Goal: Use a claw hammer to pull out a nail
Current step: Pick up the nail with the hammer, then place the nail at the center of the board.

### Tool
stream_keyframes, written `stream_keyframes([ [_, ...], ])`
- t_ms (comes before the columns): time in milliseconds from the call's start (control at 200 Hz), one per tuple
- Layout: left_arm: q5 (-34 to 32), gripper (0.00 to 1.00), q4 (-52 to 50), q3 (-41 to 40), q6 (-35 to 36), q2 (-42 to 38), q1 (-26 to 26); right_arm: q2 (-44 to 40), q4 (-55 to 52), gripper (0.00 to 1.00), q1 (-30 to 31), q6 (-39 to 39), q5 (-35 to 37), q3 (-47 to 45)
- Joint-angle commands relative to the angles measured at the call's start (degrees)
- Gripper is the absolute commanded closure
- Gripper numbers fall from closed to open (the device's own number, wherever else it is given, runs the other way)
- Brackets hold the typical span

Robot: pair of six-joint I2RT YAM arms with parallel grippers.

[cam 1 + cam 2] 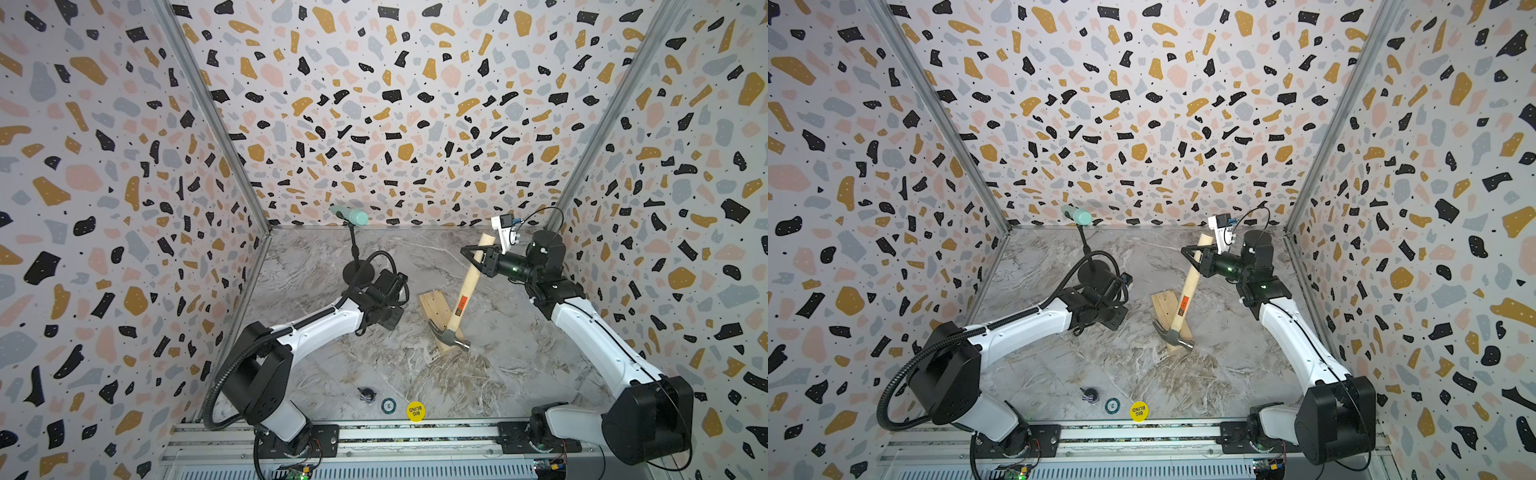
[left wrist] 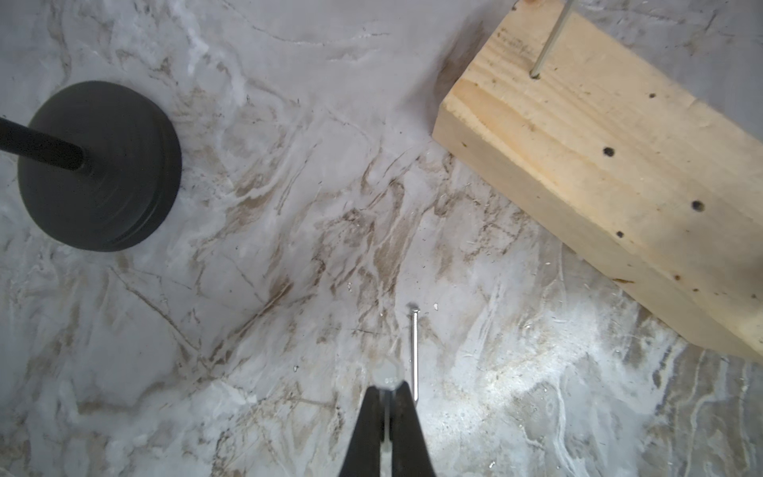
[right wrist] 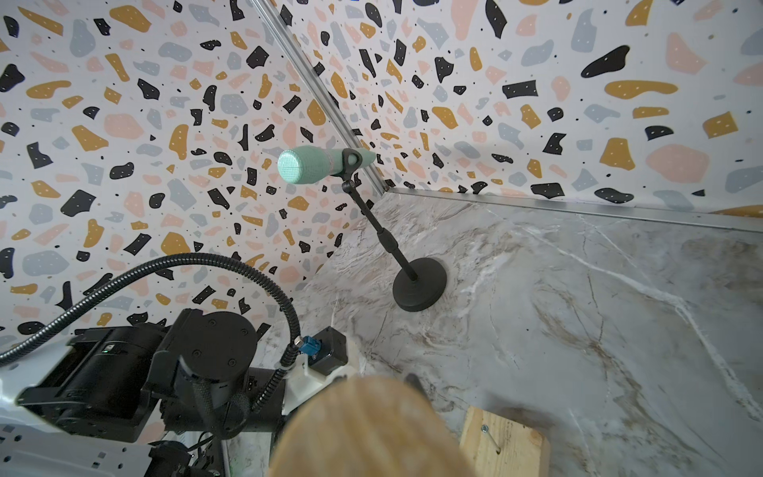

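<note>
My right gripper (image 1: 477,258) is shut on the claw hammer (image 1: 461,299), gripping its pale wooden handle near the top end. The hammer leans down to my left, and its steel head (image 1: 1173,338) rests on the near end of the pale wood block (image 1: 430,303). In the right wrist view the handle's end (image 3: 363,429) fills the foreground. A nail (image 2: 547,41) stands slanted in the block (image 2: 598,165), far from the hammer head, and also shows as a nail (image 3: 490,438) in the right wrist view. My left gripper (image 2: 388,390) is shut and empty, beside a loose nail (image 2: 415,355) lying on the table.
A green microphone (image 1: 351,214) on a black stand with a round base (image 2: 99,165) stands at the back, close to my left arm. A yellow disc (image 1: 415,411), a green chip (image 1: 388,405) and a small dark object (image 1: 367,395) lie near the front edge. Patterned walls enclose three sides.
</note>
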Motion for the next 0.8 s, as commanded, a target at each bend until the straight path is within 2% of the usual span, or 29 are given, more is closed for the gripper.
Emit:
stream_keyframes([
  [0, -1.3, 1.0, -1.3, 1.7, -1.4, 1.2, 1.8, -3.8, 0.7, 1.0, 0.8, 1.2, 0.8, 5.2],
  [210, -0.3, 1.0, -1.4, 1.8, -2.0, 2.8, 3.2, -4.5, -2.9, 1.0, 3.1, -2.4, 4.7, 6.9],
  [796, 4.4, 1.0, -2.1, 2.4, -3.7, 8.6, 5.5, -6.5, -10.3, 1.0, 14.8, -15.0, 22.8, 9.7],
])
